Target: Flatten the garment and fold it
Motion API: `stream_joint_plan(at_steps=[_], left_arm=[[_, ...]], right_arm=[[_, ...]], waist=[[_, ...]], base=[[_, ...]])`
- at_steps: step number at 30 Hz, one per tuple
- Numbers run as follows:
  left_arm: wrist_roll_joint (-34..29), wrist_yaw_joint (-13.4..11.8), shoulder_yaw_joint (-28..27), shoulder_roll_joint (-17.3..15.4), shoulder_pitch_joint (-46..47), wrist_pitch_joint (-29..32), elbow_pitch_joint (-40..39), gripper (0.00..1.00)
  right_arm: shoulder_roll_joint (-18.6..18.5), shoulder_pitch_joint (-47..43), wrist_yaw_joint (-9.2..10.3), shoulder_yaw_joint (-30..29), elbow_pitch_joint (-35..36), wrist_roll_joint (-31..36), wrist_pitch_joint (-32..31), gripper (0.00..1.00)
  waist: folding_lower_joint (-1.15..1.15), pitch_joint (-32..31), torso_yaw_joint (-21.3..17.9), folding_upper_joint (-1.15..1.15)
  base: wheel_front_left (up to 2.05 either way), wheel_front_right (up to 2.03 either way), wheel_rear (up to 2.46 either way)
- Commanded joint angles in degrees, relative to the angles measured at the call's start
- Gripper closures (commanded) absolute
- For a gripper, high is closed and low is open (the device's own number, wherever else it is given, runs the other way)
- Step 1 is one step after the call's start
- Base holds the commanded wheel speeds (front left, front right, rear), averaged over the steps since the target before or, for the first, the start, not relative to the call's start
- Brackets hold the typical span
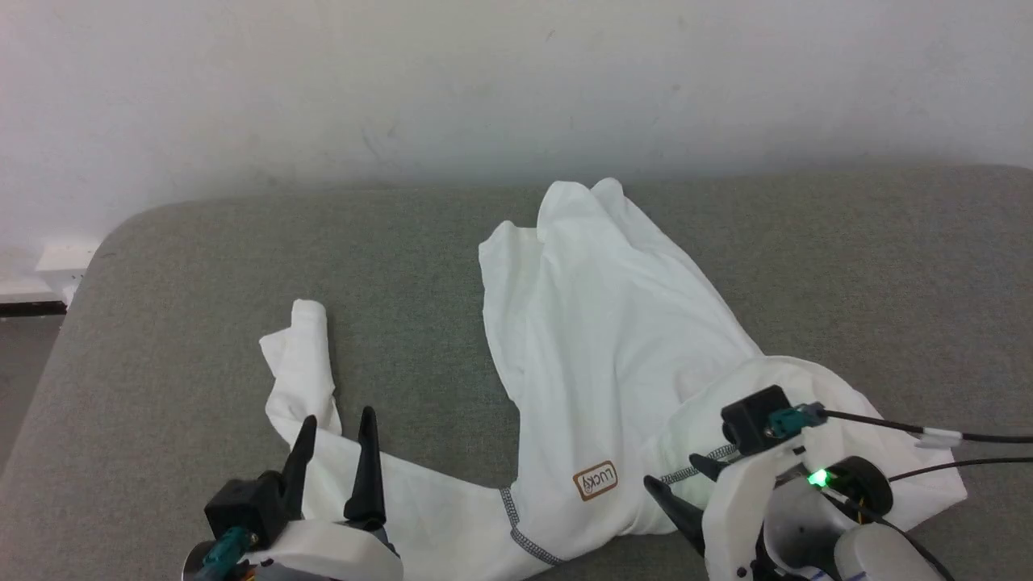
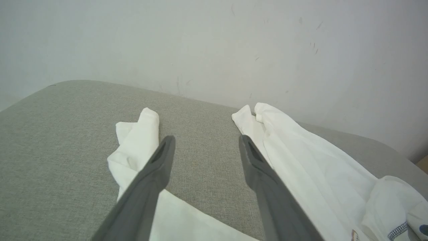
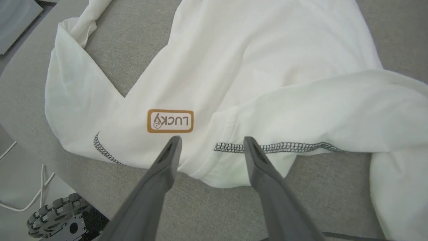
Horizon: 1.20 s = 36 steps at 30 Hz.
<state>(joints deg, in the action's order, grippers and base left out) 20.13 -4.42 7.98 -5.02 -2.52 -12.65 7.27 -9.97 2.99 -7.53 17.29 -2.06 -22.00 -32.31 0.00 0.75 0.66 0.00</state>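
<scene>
The garment [image 1: 597, 323], a white shirt, lies rumpled on the grey cushioned surface [image 1: 161, 339]. Its body runs from the back down to the front, and one sleeve [image 1: 303, 363] trails off to the left. A brown outlined logo patch [image 3: 170, 121] and speckled seam stitching [image 3: 277, 146] show near the front edge. My right gripper [image 3: 212, 139] is open just over that stitched edge beside the patch, with nothing pinched between its fingers. My left gripper [image 1: 339, 415] is open at the lower left, over the sleeve near its bend.
A pale wall [image 1: 516, 81] rises straight behind the surface. The surface's rounded left edge [image 1: 73, 323] drops to the floor. In the right wrist view, a white cable [image 3: 20, 204] and a wheel base [image 3: 57, 217] sit below the front edge. Black cables [image 1: 928, 436] run off my right wrist.
</scene>
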Motion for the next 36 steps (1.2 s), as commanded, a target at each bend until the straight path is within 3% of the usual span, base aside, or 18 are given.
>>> stream_joint_plan(at_steps=[1, 9, 10, 11, 12, 13, 19, 26, 36], left_arm=[[0.2, -0.3, 0.2, -0.1, 0.3, -0.3, 0.2, 0.00], [0.5, -0.1, 0.5, 0.0, 1.3, -0.7, 1.1, 0.00], [0.5, -0.1, 0.5, 0.0, 1.4, -0.8, 1.2, 0.00], [0.6, 0.0, 0.6, 0.0, 1.5, -0.8, 1.4, 0.00], [0.6, 0.0, 0.6, 0.0, 1.6, -0.8, 1.5, 0.00], [0.6, -0.1, 0.6, 0.0, 1.6, -0.9, 1.6, 0.00], [0.8, -0.6, 0.4, -0.2, 0.4, -1.1, 2.1, 0.00], [1.0, -1.2, 0.3, -0.4, -0.9, -1.2, 1.6, 0.00], [1.2, -1.6, 1.0, -0.5, -2.0, -0.8, 0.9, 0.00]], right_arm=[[-0.5, 2.6, 0.04, 1.3, -2.4, -0.8, -0.8, 0.00], [-1.3, 11.9, 0.04, 9.5, -14.7, -2.3, -1.3, 0.00], [-1.5, 12.7, 0.04, 10.6, -16.1, -2.3, -1.5, 0.04], [-1.7, 13.4, 0.04, 11.4, -17.3, -2.2, -1.6, 0.55], [-1.7, 13.8, 0.04, 11.8, -18.3, -2.7, -1.6, 0.81], [-1.8, 14.1, 0.04, 12.2, -19.0, -2.8, -1.5, 1.00], [-3.4, 13.1, 0.04, 11.8, -18.9, -3.1, 0.8, 1.00], [-3.7, 4.6, 0.04, 1.4, -10.0, -2.1, 5.4, 1.00], [5.9, -13.4, 0.04, -22.0, 1.1, -3.3, 8.1, 1.00]], waist=[[0.00, 0.4, 0.4, 0.00], [0.00, 2.1, 1.3, 0.00], [0.00, 2.2, 1.4, 0.00], [0.00, 2.2, 1.6, 0.00], [0.00, 2.1, 1.6, 0.00], [0.00, 2.0, 1.7, 0.00], [0.00, 0.2, 1.0, 0.00], [0.00, -2.1, -1.4, 0.00], [0.00, -3.0, -4.3, 0.00]], base=[[0.00, 0.00, 0.00], [0.00, 0.00, 0.00], [0.00, 0.00, 0.00], [0.00, 0.00, 0.00], [0.00, 0.00, 0.00], [0.00, 0.00, 0.00], [0.00, 0.00, 0.00], [0.00, 0.00, 0.00], [0.00, 0.00, 0.00]])
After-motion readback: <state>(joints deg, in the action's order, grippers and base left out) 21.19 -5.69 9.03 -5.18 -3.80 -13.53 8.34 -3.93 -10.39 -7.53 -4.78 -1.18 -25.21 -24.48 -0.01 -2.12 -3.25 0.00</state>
